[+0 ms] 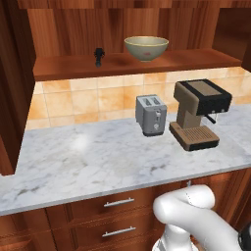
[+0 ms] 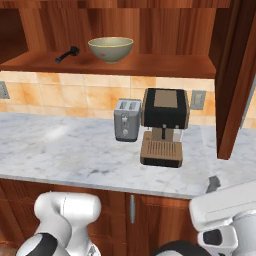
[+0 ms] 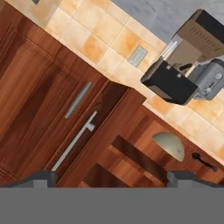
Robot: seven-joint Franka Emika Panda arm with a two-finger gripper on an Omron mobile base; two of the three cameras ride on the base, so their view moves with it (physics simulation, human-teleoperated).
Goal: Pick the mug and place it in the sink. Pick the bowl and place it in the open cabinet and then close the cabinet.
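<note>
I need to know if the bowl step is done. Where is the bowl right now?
The bowl sits upright on the open cabinet's shelf, above the toaster, with a small black object to its left in both base views.

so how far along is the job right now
The bowl already sits on the shelf of the cabinet. The mug and sink are out of frame, so that half can't be judged. The open gripper faces the open cabinet door and its handle, holding nothing; closing the cabinet remains.
</note>
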